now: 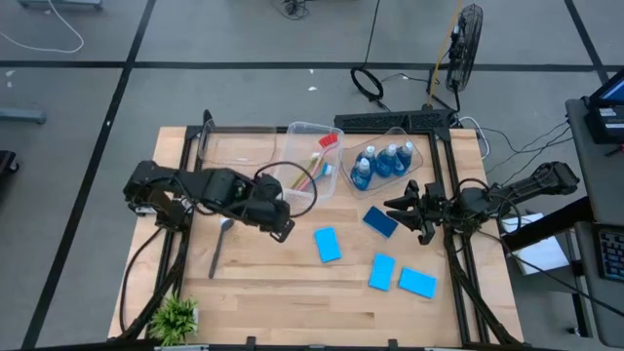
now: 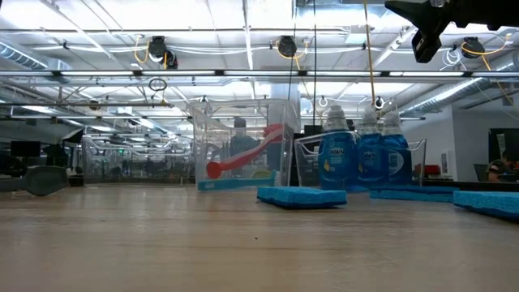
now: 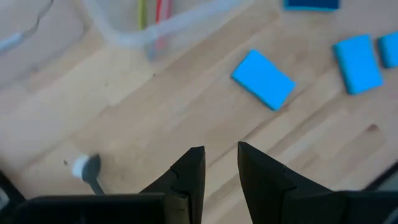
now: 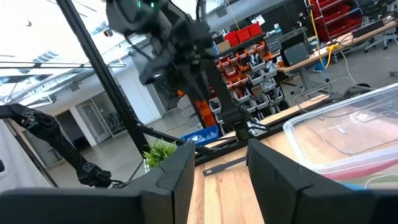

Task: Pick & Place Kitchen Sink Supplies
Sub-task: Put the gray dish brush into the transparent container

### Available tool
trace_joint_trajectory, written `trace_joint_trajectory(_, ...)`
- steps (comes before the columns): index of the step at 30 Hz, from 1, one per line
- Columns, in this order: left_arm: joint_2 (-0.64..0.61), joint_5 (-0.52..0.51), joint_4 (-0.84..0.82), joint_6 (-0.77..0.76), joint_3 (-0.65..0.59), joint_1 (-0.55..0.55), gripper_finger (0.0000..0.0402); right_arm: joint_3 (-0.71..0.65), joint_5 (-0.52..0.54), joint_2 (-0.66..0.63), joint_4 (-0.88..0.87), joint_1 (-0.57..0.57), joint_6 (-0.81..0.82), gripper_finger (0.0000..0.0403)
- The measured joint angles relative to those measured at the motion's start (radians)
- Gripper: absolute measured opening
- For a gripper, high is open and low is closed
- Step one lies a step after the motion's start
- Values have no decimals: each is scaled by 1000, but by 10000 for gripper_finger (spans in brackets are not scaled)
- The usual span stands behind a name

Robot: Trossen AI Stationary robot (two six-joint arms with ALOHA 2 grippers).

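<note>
Four bottles [image 1: 382, 162] stood binned and three brushes [image 1: 319, 161] binned, while four sponges [image 1: 328, 245] and the grey brush [image 1: 222, 244] lay on the surface [image 1: 283, 292]; left end effector [image 1: 283, 230] and right end effector [image 1: 405, 211] slightly parted, empty.

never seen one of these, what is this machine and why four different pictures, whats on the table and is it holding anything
It is a robot with two dark arms over a wooden table, each ending in a two-finger hand. One picture looks straight down, one looks level across the tabletop, and two come from small cameras on the wrists.

The left hand hangs above the wood near a grey brush and holds nothing; its fingers stand slightly apart. The right hand hovers beside a blue sponge, also holding nothing.

Three more sponges lie loose. One clear bin holds coloured brushes; another bin holds bottles of blue liquid. A small green plant sits at one corner.
</note>
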Motion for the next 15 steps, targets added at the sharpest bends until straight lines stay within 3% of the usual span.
trace_joint_trajectory(15, -23, 172, -2, -207, -422, -41, 97, 0, 0, 0, -3, 0, 0, 134)
